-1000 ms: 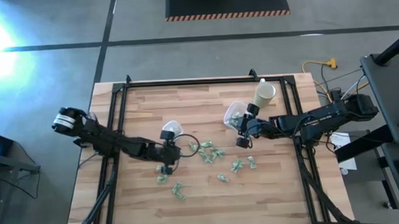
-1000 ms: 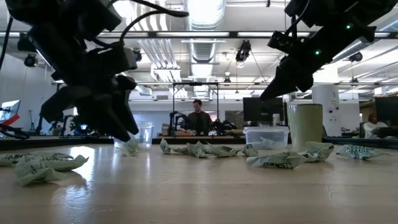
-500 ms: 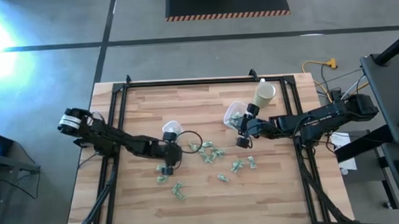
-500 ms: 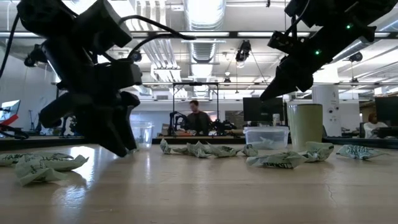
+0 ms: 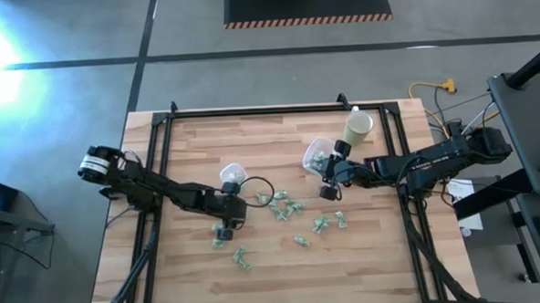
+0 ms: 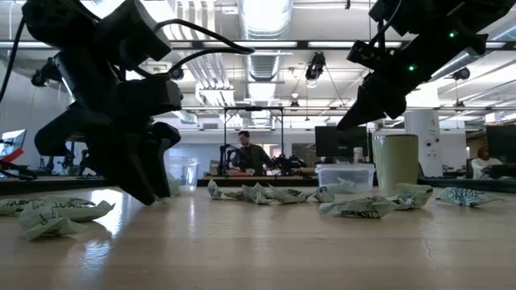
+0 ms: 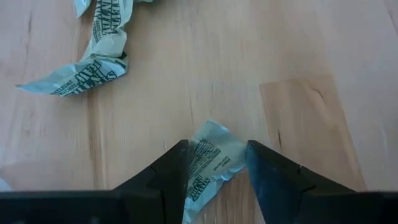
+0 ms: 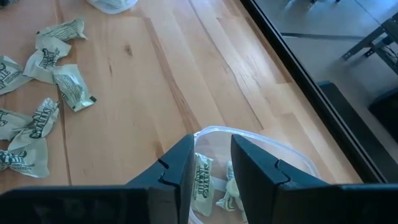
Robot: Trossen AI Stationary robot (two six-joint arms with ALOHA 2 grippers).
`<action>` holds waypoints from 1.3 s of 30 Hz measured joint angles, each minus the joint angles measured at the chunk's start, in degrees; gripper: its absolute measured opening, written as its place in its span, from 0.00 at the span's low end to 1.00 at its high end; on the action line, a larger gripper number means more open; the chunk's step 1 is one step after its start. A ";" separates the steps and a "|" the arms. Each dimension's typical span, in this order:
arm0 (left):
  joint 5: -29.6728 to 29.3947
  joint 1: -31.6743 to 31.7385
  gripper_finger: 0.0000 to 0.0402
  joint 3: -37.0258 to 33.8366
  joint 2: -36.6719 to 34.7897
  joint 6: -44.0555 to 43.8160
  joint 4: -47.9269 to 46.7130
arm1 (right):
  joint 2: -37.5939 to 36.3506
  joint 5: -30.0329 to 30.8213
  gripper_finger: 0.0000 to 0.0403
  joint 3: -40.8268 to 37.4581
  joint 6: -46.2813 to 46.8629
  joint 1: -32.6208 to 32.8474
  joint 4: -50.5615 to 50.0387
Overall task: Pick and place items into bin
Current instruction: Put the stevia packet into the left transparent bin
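Your left gripper (image 7: 214, 163) has dropped to the table, fingers spread astride a green-white candy wrapper (image 7: 211, 163) at 6 o'clock of its tub (image 5: 232, 174); not yet clenched. Your right gripper (image 8: 211, 163) hangs over its tub (image 8: 280, 163), fingers narrowing, nothing held; pieces already inside.

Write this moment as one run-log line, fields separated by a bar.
left claw: open around candy | right claw: open over tub | tub: holds candies
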 joint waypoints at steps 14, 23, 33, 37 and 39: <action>1.09 0.00 0.03 0.00 -0.32 2.54 -0.89 | 0.02 0.00 0.21 -0.02 0.22 0.00 0.02; 1.14 -0.37 0.03 1.69 -1.95 3.66 -0.02 | 0.04 -0.02 0.21 -0.02 0.22 0.00 0.02; -11.98 -1.16 0.03 5.18 -3.07 9.59 0.35 | 0.04 -0.07 0.19 -0.20 0.39 0.00 0.02; -21.62 -1.14 0.03 4.63 -5.41 11.80 -1.04 | 0.04 -0.07 0.20 -0.36 0.42 0.00 0.03; -24.66 -1.14 0.03 4.43 -6.44 12.29 -1.89 | 0.04 -0.07 0.19 -0.42 0.42 0.00 0.02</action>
